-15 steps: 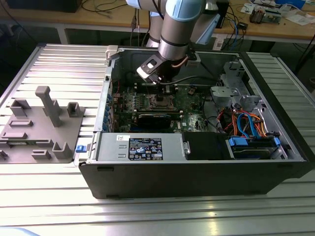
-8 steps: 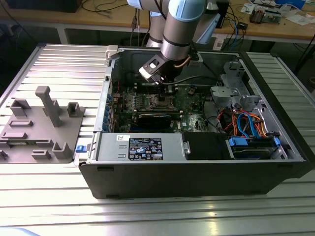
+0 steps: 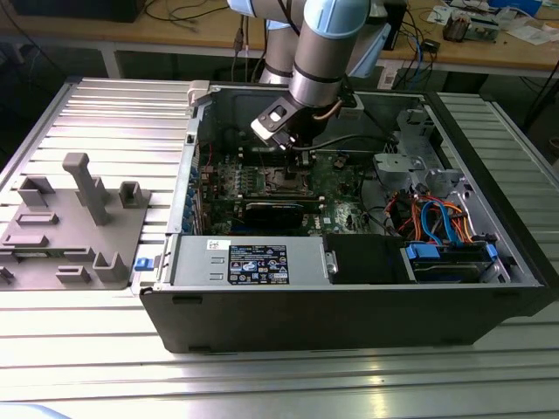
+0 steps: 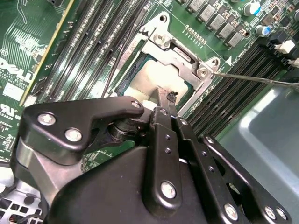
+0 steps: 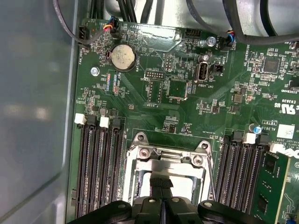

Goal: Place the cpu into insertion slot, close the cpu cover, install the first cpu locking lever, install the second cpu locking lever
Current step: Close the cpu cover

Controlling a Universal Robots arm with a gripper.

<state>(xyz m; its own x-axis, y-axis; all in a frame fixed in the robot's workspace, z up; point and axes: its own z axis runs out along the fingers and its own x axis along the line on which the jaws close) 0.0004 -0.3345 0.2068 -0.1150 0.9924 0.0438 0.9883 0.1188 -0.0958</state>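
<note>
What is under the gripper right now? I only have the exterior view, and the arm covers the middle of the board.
Observer: In both wrist views the cpu sits framed by the cpu cover, silver top showing through its window.
Operator: Is the gripper holding it?
Observer: No. In the second wrist view the gripper is shut on nothing, its tips at the chip's top.
Operator: Any lever showing?
Observer: In the second wrist view a thin locking lever juts from the frame's corner across the memory slots.
</note>
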